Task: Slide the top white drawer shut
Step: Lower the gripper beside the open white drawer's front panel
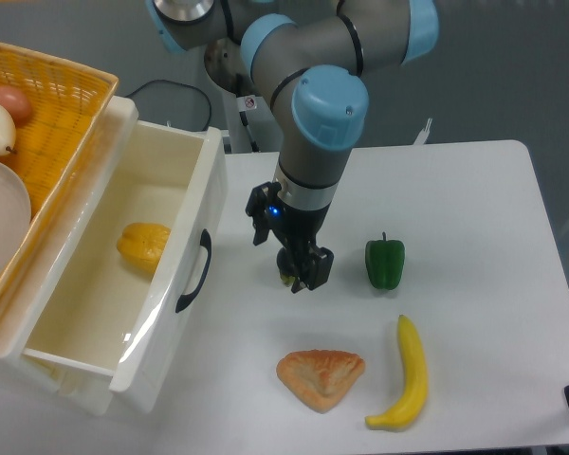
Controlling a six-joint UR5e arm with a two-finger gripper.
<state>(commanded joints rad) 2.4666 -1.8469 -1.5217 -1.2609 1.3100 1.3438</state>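
In the fixed camera view, the top drawer [123,275] is seen pulled well out at the left, its glossy white front angled toward 5 o'clock and its curved black handle [195,272] facing the middle of the surface [484,190]. A yellow item [144,245] is seen lying inside the drawer, and a wicker basket [52,114] is set above it at 10 o'clock. No lower drawer front can be made out from this angle.

The hand [298,277] is held well above the surface at 3 o'clock of the handle, near it but apart from it. Its fingers are pointed down and appear drawn close together with nothing between them, though the gap is too dark to be judged with certainty.

A green pepper [384,263] is placed at 3 o'clock of the hand, a pastry [321,377] at 6 o'clock, and a banana [406,374] at 5 o'clock.

The step in hand is judged to be the approach: the drawer is not yet touched. For the next move, the hand is to be brought toward 9 o'clock against the drawer front beside the handle, then pressed squarely along the drawer's travel so that it is not skewed.
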